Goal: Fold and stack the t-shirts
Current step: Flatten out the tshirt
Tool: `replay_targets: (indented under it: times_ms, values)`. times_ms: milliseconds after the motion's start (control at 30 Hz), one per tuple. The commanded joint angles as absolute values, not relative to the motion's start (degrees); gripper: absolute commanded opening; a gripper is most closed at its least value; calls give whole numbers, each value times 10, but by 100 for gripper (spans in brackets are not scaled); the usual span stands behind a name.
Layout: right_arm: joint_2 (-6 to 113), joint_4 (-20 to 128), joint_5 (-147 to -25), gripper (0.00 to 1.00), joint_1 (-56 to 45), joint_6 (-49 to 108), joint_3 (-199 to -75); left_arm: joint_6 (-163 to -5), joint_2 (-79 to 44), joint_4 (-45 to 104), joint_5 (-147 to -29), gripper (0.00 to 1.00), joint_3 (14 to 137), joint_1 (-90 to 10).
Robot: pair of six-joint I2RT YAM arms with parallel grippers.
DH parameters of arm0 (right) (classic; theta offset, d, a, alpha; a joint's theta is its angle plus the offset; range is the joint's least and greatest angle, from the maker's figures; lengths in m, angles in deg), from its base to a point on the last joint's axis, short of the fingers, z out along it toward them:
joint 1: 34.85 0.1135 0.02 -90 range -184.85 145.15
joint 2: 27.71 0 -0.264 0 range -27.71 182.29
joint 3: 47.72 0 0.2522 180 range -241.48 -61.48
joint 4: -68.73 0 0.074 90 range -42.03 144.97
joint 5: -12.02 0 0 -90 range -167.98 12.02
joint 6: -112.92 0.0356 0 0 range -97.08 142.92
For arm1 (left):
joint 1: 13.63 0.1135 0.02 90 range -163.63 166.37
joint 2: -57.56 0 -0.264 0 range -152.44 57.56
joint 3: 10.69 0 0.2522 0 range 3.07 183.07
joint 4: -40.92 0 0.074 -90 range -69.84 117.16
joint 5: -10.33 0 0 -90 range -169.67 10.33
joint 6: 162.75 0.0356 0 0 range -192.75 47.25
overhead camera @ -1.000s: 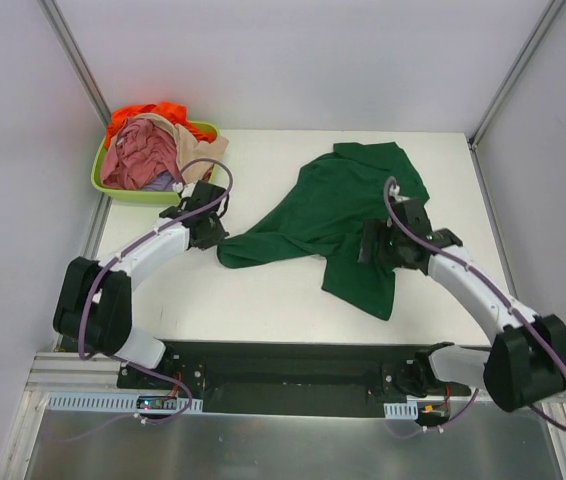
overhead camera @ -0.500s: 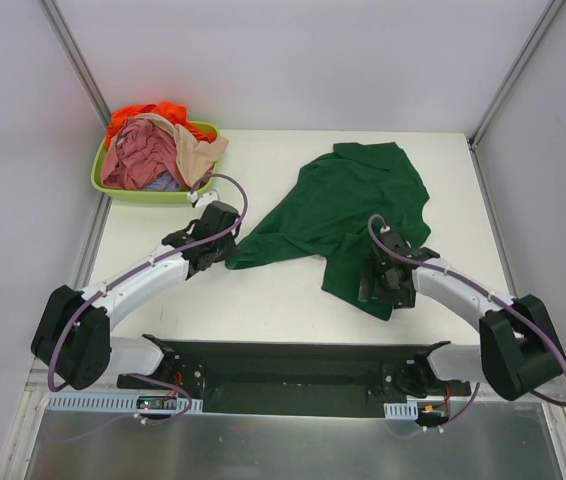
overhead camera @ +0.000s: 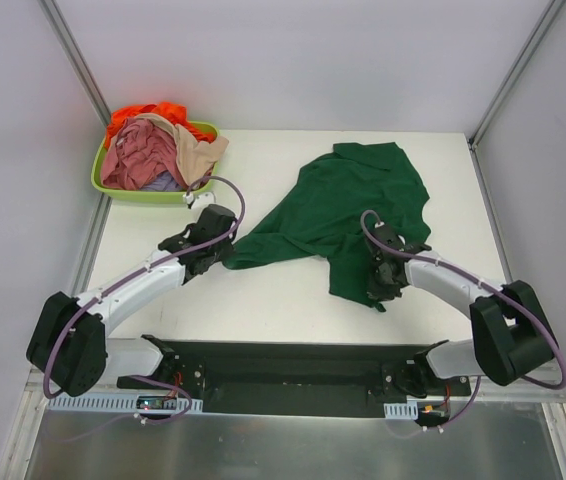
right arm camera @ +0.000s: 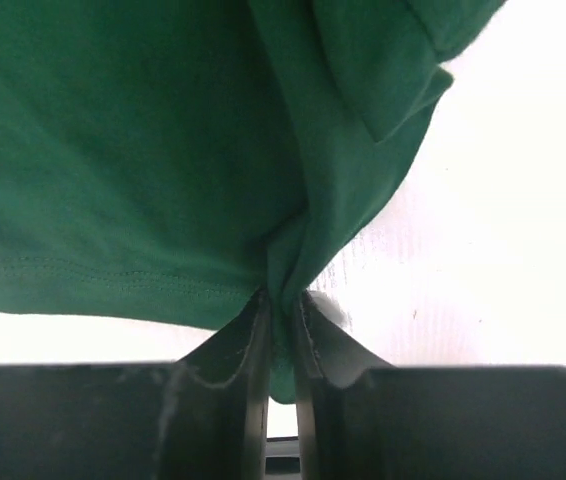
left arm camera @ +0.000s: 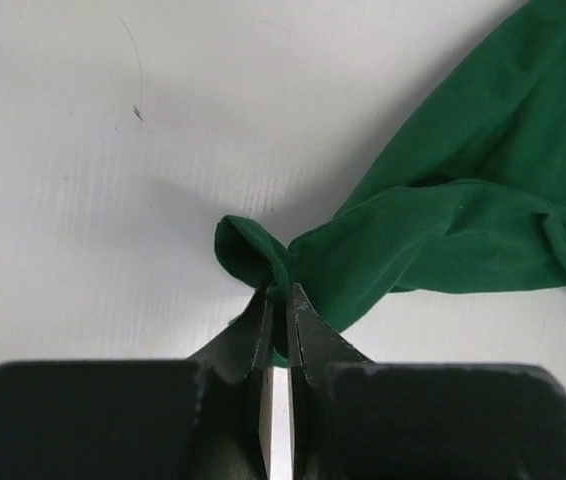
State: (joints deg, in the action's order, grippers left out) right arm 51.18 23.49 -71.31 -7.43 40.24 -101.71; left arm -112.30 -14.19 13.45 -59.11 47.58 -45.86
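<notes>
A dark green t-shirt (overhead camera: 348, 205) lies crumpled on the white table, right of centre. My left gripper (overhead camera: 225, 250) is shut on the shirt's left tip; the left wrist view shows green cloth (left arm camera: 403, 240) pinched between the left gripper's (left arm camera: 279, 292) black fingers. My right gripper (overhead camera: 379, 285) is shut on the shirt's lower hem; in the right wrist view a fold of green cloth (right arm camera: 163, 150) runs down between the right gripper's (right arm camera: 281, 298) fingers. More t-shirts, dusty pink (overhead camera: 141, 155), orange (overhead camera: 143, 113) and beige (overhead camera: 200, 150), are heaped in a lime-green tub (overhead camera: 133, 190) at the back left.
The tub stands at the table's far left corner, close to my left arm. Grey walls with metal posts (overhead camera: 75, 60) close in the table on three sides. A black base rail (overhead camera: 283, 365) runs along the near edge.
My right gripper slid toward the near edge of the shirt and closed on its hem. My left gripper, still holding the left tip, shifted a little to the right.
</notes>
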Motion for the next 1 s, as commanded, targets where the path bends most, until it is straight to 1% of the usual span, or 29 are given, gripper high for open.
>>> replay_targets:
  times_ms: [0, 67, 100, 300, 400, 533, 633, 867, 933, 967]
  values:
    - [461, 235, -663, 10, -70, 390, -1026, -1098, -111, 146, -547, 0, 490, -461]
    - [416, 206, -623, 2, -70, 375, -1057, -1085, -92, 146, -535, 0, 503, -461]
    - [388, 196, -604, 1, -72, 360, -1073, -1079, -80, 146, -524, 0, 509, -460]
    - [252, 163, -524, 0, -101, 300, -1217, -1027, 7, 148, -482, 0, 562, -461]
    - [228, 154, -516, 0, -118, 268, -1326, -1001, 48, 151, -467, 0, 605, -460]
    - [248, 130, -495, 0, -121, 234, -1487, -950, 99, 169, -456, 0, 668, -461]
    - [289, 87, -506, 0, -121, 191, -1642, -918, 131, 174, -469, 0, 721, -461]
    - [344, 60, -643, 0, -120, 183, -1946, -909, 205, 185, -563, 0, 815, -461]
    - [355, 65, -683, 1, -121, 184, -1994, -910, 220, 190, -587, 0, 830, -460]
    - [351, 76, -698, 0, -121, 183, -1998, -910, 224, 192, -601, 0, 837, -461]
